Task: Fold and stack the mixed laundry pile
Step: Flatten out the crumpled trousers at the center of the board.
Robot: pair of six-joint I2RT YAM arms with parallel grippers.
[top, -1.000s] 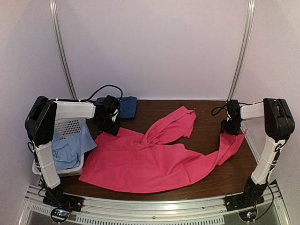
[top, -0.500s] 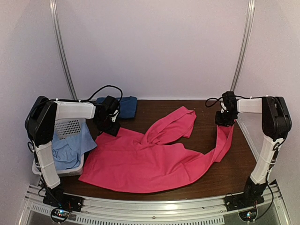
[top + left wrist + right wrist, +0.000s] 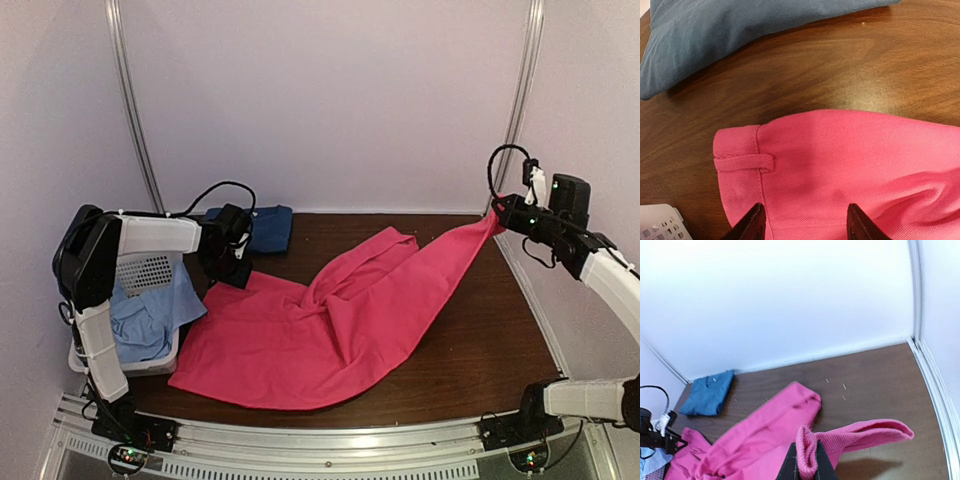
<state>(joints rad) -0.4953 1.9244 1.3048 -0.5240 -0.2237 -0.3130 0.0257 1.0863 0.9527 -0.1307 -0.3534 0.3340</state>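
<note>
Pink shirt (image 3: 300,345) in right gripper (image 3: 806,461) (hem?)

Right tool (image 3: 497,214) high, clamped; left tool (image 3: 805,226) low, parted.

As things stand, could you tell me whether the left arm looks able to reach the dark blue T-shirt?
Probably yes. The left end effector hangs open over a corner of the pink garment, holding nothing, and only bare table lies between it and the dark blue T-shirt just beyond.

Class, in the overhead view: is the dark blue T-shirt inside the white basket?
No, the dark blue T-shirt lies on the table, apart from the basket.
</note>
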